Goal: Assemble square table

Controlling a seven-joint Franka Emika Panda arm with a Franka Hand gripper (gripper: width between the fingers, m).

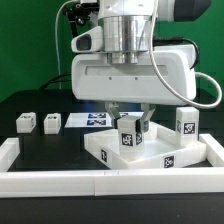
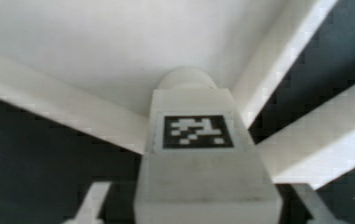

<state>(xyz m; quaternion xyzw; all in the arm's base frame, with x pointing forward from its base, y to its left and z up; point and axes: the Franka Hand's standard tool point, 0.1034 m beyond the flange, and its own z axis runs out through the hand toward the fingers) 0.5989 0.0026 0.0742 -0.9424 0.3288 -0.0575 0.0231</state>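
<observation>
Above the panel (image 1: 105,152), the hand (image 1: 130,122) points straight down, gripping a leg (image 1: 128,136).

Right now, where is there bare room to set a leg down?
Free: black surface between the two loose legs, the front wall and the panel. Crowded: over the panel, with gripper, held leg and another leg.

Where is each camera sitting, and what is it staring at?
Exterior view: stands apart, beyond the low white wall, facing the tabletop; shows the arm and gripper.
Wrist view: rides on the wrist, looking along the fingers at the held leg; only the fingers show.
Both show the held leg and the tabletop.
</observation>
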